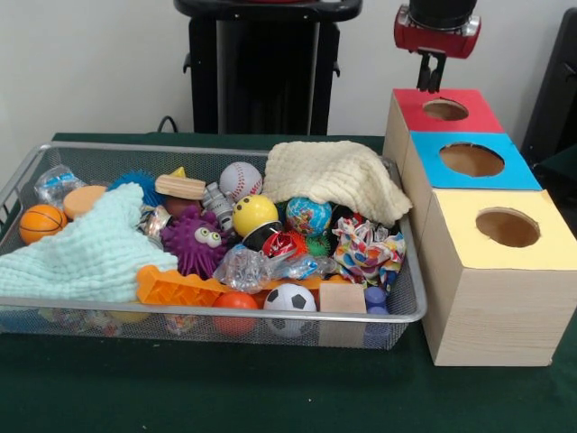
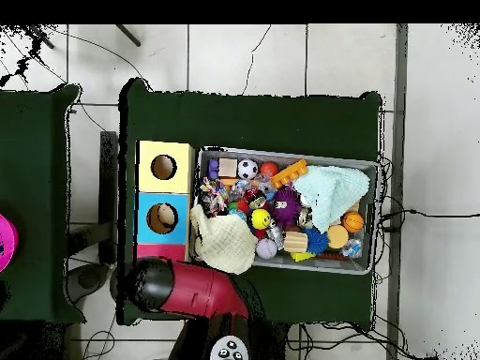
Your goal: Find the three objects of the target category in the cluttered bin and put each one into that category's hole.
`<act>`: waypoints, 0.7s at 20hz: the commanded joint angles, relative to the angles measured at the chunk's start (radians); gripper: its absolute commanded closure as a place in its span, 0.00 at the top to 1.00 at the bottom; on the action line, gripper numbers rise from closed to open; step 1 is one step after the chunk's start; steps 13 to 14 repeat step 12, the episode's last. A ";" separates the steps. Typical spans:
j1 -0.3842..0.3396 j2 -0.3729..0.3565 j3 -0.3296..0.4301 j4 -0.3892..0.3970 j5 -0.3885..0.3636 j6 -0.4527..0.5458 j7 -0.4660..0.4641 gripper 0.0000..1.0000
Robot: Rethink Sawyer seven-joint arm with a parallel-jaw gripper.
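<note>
Partly hidden items first, operator. You had the bin (image 1: 410,302) on the green table (image 1: 270,397), just beside three wooden boxes. A cream cloth (image 1: 338,176) covered its back right corner in the front view; a pale mint cloth (image 1: 86,253) draped the front left, so whatever lay beneath could not be listed. Visible stock: baseball (image 1: 240,179), basketball (image 1: 41,223), soccer ball (image 1: 289,299), purple spiky toy (image 1: 196,244), yellow ball (image 1: 254,215), globe ball (image 1: 308,216).

Overhead, the red arm (image 2: 192,291) masked the red-topped box (image 1: 446,110); blue-topped box (image 2: 161,217) and yellow-topped box (image 2: 165,167) showed.

Gripper (image 1: 431,83): hung above the red-topped box's hole, arm cropped at the frame's top. Jaws looked close together and held nothing.
</note>
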 commanded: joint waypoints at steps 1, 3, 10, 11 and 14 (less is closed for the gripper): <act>-0.063 -0.074 -0.028 -0.091 -0.091 0.135 0.054 0.00; -0.102 -0.085 -0.027 -0.105 -0.130 0.131 -0.007 0.00; -0.271 -0.091 0.027 -0.125 -0.275 0.095 -0.154 0.00; -0.288 -0.086 0.038 -0.120 -0.291 0.075 -0.153 0.00; -0.301 -0.080 0.049 -0.117 -0.305 0.058 -0.148 0.00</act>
